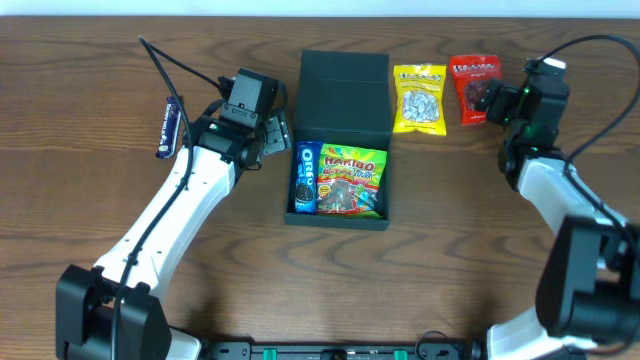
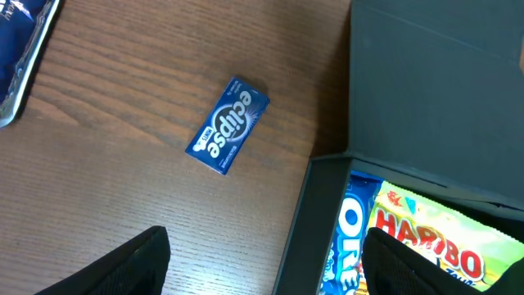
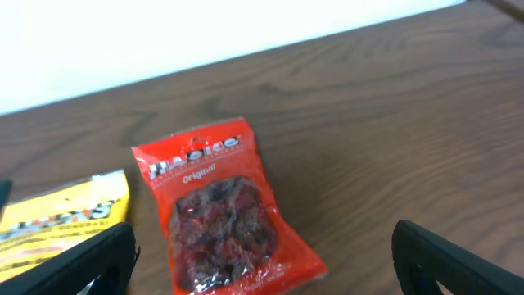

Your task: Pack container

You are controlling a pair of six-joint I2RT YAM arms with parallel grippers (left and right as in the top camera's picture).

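The left fingers (image 2: pixel 266 256) are hanging wide apart above the table (image 2: pixel 123 180) and are holding nothing. 1 finger is hovering over bare wood. The other is hovering over the near corner of the container (image 2: pixel 319 213). A small blue gum pack (image 2: pixel 229 124) is lying flat on the wood just ahead of these fingers, and nothing is touching it. A dark blue packet (image 2: pixel 20 49) is lying further ahead, on the side away from the container.

The container is sitting between the 2 pairs of fingers, close beside the left ones and well apart from the right ones. Its lid (image 1: pixel 343 95) is standing open at the far end. 2 snacks are lying side by side inside it. A blue cookie pack (image 1: pixel 305 178) is lying on the side nearer the left fingers, and a bright gummy bag (image 1: pixel 351 180) is touching it on the other side.

The right fingers (image 3: pixel 264 246) are also hanging wide apart and are holding nothing. A red snack bag (image 3: pixel 217 209) is lying flat on the table between them and a little ahead. A yellow snack bag (image 3: pixel 57 221) is lying just beside the red one, on the side toward the container.
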